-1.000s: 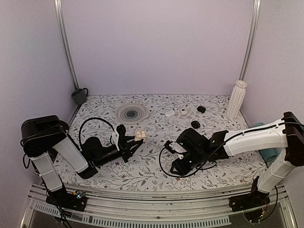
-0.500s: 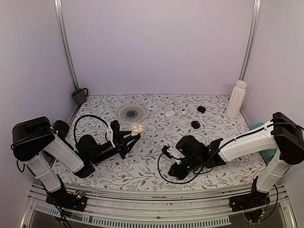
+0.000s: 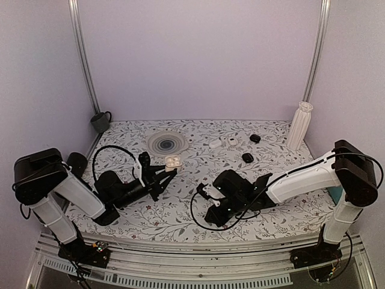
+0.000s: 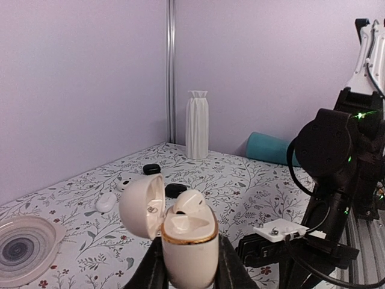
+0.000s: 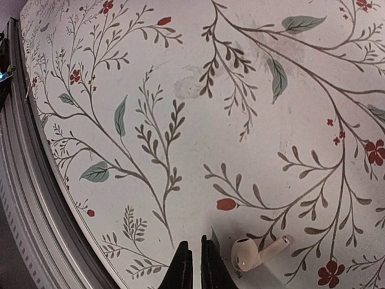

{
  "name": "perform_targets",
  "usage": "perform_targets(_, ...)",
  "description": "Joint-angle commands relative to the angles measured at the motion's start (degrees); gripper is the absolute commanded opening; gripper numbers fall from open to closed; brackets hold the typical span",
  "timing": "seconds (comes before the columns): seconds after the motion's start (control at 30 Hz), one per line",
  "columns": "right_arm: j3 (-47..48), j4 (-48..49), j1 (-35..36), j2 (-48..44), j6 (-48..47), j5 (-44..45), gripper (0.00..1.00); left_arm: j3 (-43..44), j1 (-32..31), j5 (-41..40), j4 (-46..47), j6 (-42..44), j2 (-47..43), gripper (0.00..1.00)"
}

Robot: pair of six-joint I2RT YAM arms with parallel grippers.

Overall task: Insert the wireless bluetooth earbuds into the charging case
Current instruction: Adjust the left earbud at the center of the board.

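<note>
Over the flowered worktop [image 3: 180, 212] the left gripper [image 4: 189, 268] is clamped on the charging case [image 4: 190, 244], which stands upright between its fingers. The case's lid [image 4: 141, 205] is swung open to the left in the wrist view. The right gripper [image 5: 192, 265] sits low over the worktop, its fingers pressed together on nothing. 1 of the wireless bluetooth earbuds [image 4: 189, 202] pokes from the case's open top. The other earbud [image 5: 249, 253] lies on the worktop just beside the right gripper's tips, to their right in the wrist view.
</note>
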Motion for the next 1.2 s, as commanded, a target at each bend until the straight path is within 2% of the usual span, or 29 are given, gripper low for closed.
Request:
perform_targets(0.0, 4.29, -0.96, 0.25, 3.13, 0.74, 1.59, 0.08, -0.72, 0.63, -0.6, 9.54, 0.76, -1.52, 0.0)
perform_targets(0.27, 6.82, -4.63, -0.23, 0.57, 1.03, 2.57, 0.11, -1.12, 0.59, -0.83, 9.33, 0.6, -2.24, 0.0)
perform_targets(0.53, 0.74, -8.23, -0.28, -6.41, 4.31, 2.41, 0.31, -0.89, 0.6, -0.68, 9.17, 0.93, -2.35, 0.0)
perform_targets(0.7, -0.24, -8.61, -0.27, -5.55, 5.45, 0.74, 0.4, -0.67, 0.63, -0.62, 9.24, 1.11, -2.3, 0.0)
perform_targets(1.17, 3.57, -7.57, -1.94, 1.42, 7.73, -3.51, 0.42, -1.21, 0.63, -1.12, 8.15, 1.64, -4.44, 0.0)
